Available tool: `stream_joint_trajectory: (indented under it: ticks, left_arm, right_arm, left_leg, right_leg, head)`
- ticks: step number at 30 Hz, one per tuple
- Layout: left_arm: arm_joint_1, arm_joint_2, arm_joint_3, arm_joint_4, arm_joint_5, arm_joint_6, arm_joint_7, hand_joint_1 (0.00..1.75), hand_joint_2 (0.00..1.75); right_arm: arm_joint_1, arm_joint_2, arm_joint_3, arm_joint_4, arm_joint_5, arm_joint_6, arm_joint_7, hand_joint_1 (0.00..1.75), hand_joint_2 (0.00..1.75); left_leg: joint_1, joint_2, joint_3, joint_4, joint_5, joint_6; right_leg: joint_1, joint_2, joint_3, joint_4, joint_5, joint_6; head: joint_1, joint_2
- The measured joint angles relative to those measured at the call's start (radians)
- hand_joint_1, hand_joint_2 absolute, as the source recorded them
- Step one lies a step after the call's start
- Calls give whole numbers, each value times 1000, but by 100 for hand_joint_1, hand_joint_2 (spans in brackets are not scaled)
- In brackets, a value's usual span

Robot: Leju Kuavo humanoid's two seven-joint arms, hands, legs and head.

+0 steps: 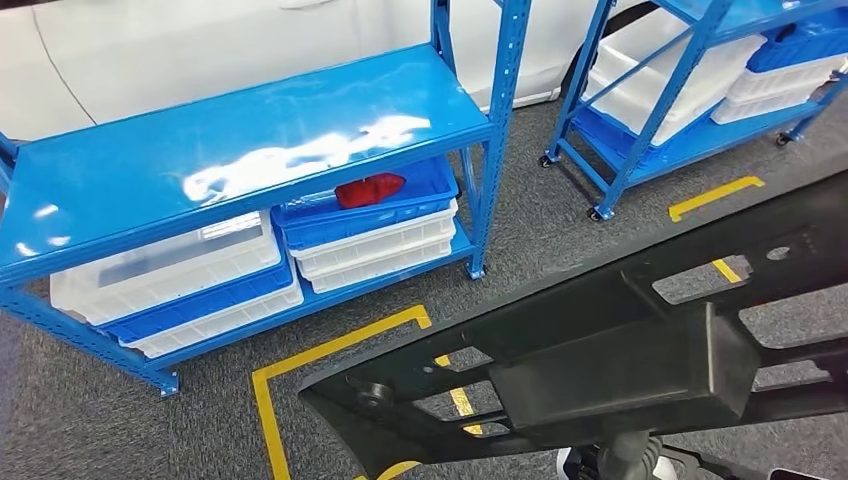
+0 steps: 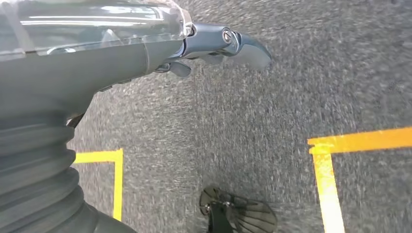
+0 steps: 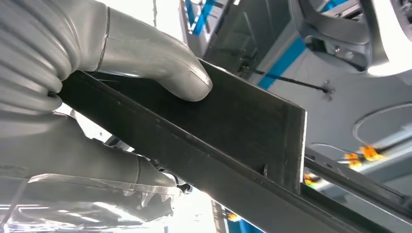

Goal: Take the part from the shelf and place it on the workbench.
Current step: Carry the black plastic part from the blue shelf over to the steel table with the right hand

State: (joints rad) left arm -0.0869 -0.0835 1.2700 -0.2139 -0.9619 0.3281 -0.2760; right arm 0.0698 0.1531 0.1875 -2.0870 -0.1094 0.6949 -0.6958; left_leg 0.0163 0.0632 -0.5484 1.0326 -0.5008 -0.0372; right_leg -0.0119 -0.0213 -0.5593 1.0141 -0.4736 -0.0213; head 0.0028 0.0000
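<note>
The largest thing in sight is the blue shelf (image 1: 250,140), its glossy top board bare, with white and blue bins (image 1: 365,225) stacked on the lower level; one blue bin holds a small red object (image 1: 368,188). A second blue shelf (image 1: 680,90) on wheels stands to the right, across grey carpet marked with yellow floor tape (image 1: 330,350).

The part (image 1: 600,350), a long black plastic frame with cut-out openings, is already off the shelf and crosses the lower head view, its long axis running from low left up to the right. The right hand (image 3: 121,111) holds it: the thick grey thumb presses on one flat face, with the darker fingers beneath, near the raised box-shaped section along the part's middle. The left hand (image 2: 214,46) hangs over the carpet, holding nothing, its fingers spread open.

No bench is in view, so the part likely needs carrying elsewhere, its long span kept off the shelf posts. No readable writing or labels appear.
</note>
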Motion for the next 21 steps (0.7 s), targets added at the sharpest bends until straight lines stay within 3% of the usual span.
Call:
stream_joint_trajectory:
  ticks: [2, 3, 4, 5, 6, 7, 9, 11, 13, 14, 16, 17, 19, 20, 21]
  left_arm:
    - [4, -1, -5, 0, -6, 8, 2, 0, 175]
    - [6, -1, -7, 0, -8, 12, 2, 0, 175]
    - [9, -1, -9, 0, -11, 16, 2, 0, 175]
    - [11, -1, -12, 0, -14, 19, 2, 0, 175]
    - [12, -1, -15, 0, -17, 20, 3, 0, 175]
    - [12, -1, -18, 0, -19, 17, 5, 0, 175]
    - [13, 1, -22, 0, -24, -3, 10, 0, 175]
    - [14, 4, -23, 0, -25, -34, 14, 0, 175]
    - [14, 6, -23, 0, -25, -56, 14, 0, 175]
    - [13, 7, -23, 0, -24, -61, 14, 0, 175]
    - [14, 7, -24, 0, -24, -67, 14, 0, 175]
    - [16, 7, -24, 0, -24, -71, 14, 0, 175]
    - [20, 9, -24, 0, -24, -84, 14, 0, 175]
    - [20, 10, -24, 0, -24, -92, 15, 0, 175]
    - [19, 11, -24, 0, -25, -100, 16, 0, 175]
  right_arm:
    - [-3, -2, 8, -4, 5, -11, 0, 175, 175]
    - [-3, -3, 12, -6, 8, -20, 0, 175, 175]
    - [-3, -5, 16, -10, 11, -30, 0, 175, 175]
    - [-3, -6, 20, -15, 13, -39, 0, 175, 175]
    - [-2, -8, 23, -22, 13, -45, 0, 175, 175]
    - [-2, -9, 24, -30, 13, -49, 0, 175, 175]
    - [-2, -11, 25, -46, 16, -60, 0, 175, 175]
    - [0, -16, 26, -61, 27, -77, 0, 175, 175]
    - [4, -24, 26, -73, 36, -92, 0, 175, 175]
    - [6, -27, 26, -79, 37, -95, 0, 175, 175]
    - [6, -35, 27, -89, 43, -104, 0, 175, 175]
    - [6, -40, 29, -92, 49, -116, -1, 175, 175]
    - [4, -57, 40, -95, 69, -167, 0, 175, 175]
    - [1, -70, 50, -96, 78, -202, 0, 175, 175]
    - [-6, -85, 65, -96, 86, -242, 0, 175, 175]
  left_leg:
    - [2, -42, -45, 111, -71, -4]
    - [2, -51, -74, 181, -103, -4]
    - [2, -54, -94, 232, -120, -3]
    - [1, -55, -101, 250, -118, 0]
    - [1, -57, -87, 227, -95, 5]
    - [0, -64, -58, 169, -60, 11]
    - [-1, -108, 8, 35, -6, 26]
    - [-3, -139, 35, -27, 4, 35]
    - [-4, -125, 38, -40, 10, 38]
    - [-2, -113, 40, -48, 16, 41]
    - [3, -85, 44, -65, 28, 48]
    - [2, -70, 43, -67, 31, 50]
    - [1, -40, 38, -66, 32, 51]
    - [1, -25, 36, -65, 31, 51]
    - [1, -12, 35, -63, 31, 49]
  right_leg:
    - [1, 18, -7, -1, 8, -11]
    - [4, 29, -11, 0, 12, -15]
    - [7, 41, -15, 1, 14, -16]
    - [10, 53, -18, 3, 16, -17]
    - [12, 66, -20, 5, 17, -17]
    - [14, 78, -21, 7, 17, -16]
    - [15, 101, -22, 9, 20, -13]
    - [11, 121, -29, 10, 27, -2]
    - [7, 141, -36, 5, 36, 13]
    - [8, 136, -39, 6, 35, 19]
    - [10, 91, -65, 58, -2, 29]
    - [8, 62, -91, 117, -38, 33]
    - [1, 35, -151, 248, -98, 43]
    - [-3, 31, -163, 281, -105, 47]
    - [-7, 26, -155, 272, -92, 51]
  head:
    - [0, 0]
    - [0, 0]
    - [0, 0]
    - [0, 0]
    - [0, 0]
    - [0, 0]
    - [2, 0]
    - [3, 0]
    - [2, 0]
    - [3, 0]
    - [6, 0]
    - [7, 0]
    - [8, 0]
    - [8, 0]
    - [8, 0]
